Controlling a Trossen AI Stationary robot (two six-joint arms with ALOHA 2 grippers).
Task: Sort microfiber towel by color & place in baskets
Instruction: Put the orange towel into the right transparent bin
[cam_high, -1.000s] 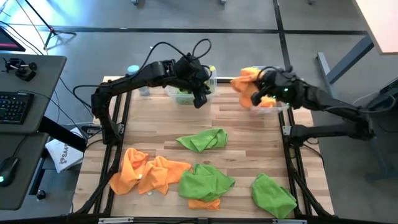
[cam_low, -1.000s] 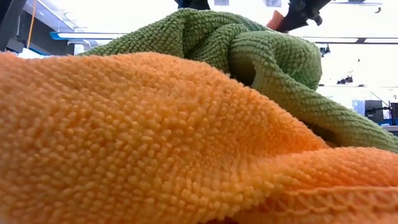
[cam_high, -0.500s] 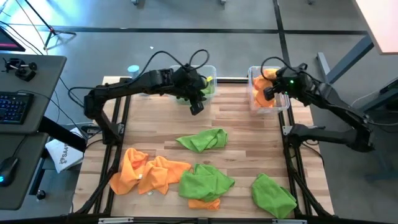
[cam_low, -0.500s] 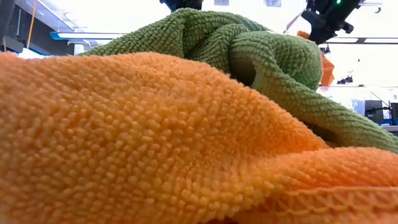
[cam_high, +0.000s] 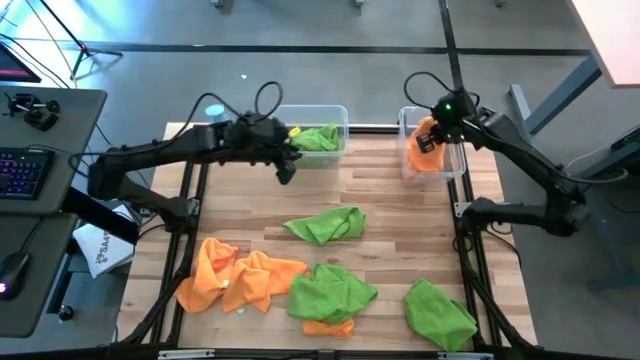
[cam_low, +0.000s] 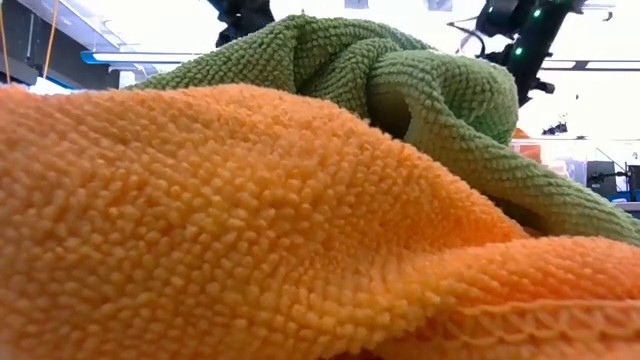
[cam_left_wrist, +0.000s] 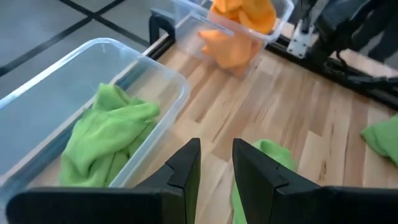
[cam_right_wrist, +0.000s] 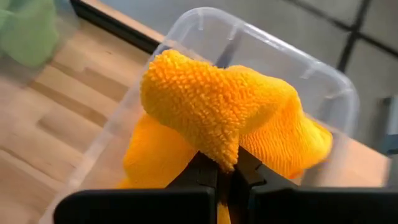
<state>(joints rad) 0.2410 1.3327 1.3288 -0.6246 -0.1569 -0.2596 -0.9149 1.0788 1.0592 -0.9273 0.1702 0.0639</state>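
On the left, the left gripper (cam_high: 286, 166) hangs empty with its fingers a little apart, just beside the wider clear plastic basket (cam_high: 340, 112), where a crumpled green microfibre towel (cam_high: 315, 138) already lies. If that arm swings low toward the table's middle, I'd say its fingers could clip the basket's rim and shove it along the wooden tabletop (cam_high: 390, 210).

Further along, loose towels wait on the wood: a bunched orange towel heap (cam_high: 238, 275) near the front left, a folded green towel (cam_high: 325, 224) in the middle, a rumpled green towel (cam_high: 332, 290) lying over an orange one, and a flat green towel (cam_high: 440, 312) at the front right. Picking from the overlapped pair may well drag both colours up at once.

On the right, the right gripper (cam_high: 432, 138) is clenched on a bright orange microfibre towel (cam_right_wrist: 217, 118), holding it over the narrower clear plastic basket (cam_right_wrist: 205, 18). The cloth looks partly inside. If the pinch lets go while a fold drapes over the wall, the towel could slide out onto the table, or cling to the fingers as the arm lifts.
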